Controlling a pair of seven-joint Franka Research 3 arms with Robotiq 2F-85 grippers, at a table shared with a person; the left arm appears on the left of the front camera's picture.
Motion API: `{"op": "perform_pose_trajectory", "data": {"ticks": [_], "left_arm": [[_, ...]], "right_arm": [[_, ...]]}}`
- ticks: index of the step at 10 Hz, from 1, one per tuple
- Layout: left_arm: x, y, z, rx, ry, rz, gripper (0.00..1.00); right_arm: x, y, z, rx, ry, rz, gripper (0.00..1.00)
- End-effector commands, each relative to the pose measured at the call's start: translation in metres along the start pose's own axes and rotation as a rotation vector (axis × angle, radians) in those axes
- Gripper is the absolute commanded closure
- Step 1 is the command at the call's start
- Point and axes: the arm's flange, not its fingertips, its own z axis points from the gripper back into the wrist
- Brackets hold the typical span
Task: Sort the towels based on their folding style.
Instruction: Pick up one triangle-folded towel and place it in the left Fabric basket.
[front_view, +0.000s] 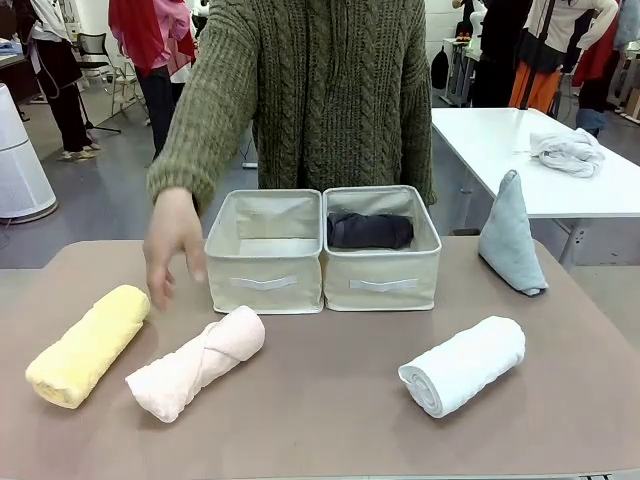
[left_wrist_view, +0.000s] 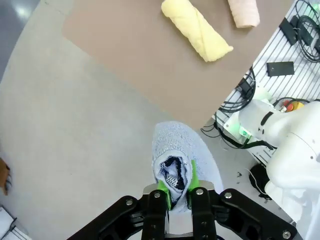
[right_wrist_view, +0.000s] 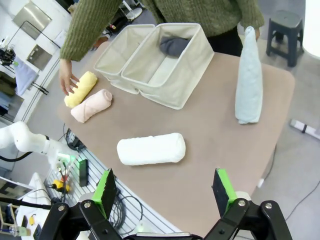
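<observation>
Big brown tabletop (front_view: 330, 420) with a person (front_view: 330, 90) in a green cable-knit sweater standing at the far side. 2 beige bins sit touching side by side at the far middle. The left bin (front_view: 265, 270) has just a fabric flap inside, and the right bin (front_view: 385, 280) has the dark grey roll (front_view: 368, 230) lying in it.

The yellow roll (front_view: 88, 345) lies at the front left with the pink roll (front_view: 197, 362) just beside it, and the white roll (front_view: 463, 365) is at the front right. The pale cone (front_view: 510, 235) stands upright at the far right, near the right bin. The person's hand (front_view: 172, 245) hangs fingers-down just beside the far end of the yellow roll.

The left hand (left_wrist_view: 178, 187) is clenched on the periwinkle towel (left_wrist_view: 175, 150), holding it over the grey floor off the tabletop's edge. The right hand (right_wrist_view: 165, 186) is released, fingers wide apart, above the near edge close to the white roll.
</observation>
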Motion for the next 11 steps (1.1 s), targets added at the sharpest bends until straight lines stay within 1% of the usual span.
{"op": "perform_pose_trajectory", "data": {"ticks": [1,3,5,11], "left_arm": [[0.014,0.005,-0.006,0.004,-0.034,-0.004,0.85],[0.024,0.005,-0.012,-0.011,-0.037,-0.004,0.85],[0.022,0.012,-0.012,-0.016,-0.050,0.008,0.85],[0.032,0.020,-0.009,0.009,-0.054,0.024,0.85]], "right_arm": [[0.001,0.001,0.000,0.017,-0.014,0.007,0.00],[0.001,0.001,0.000,0.017,-0.014,0.007,0.00],[0.001,0.001,0.000,0.017,-0.014,0.007,0.00],[0.001,0.001,0.000,0.017,-0.014,0.007,0.00]]}}
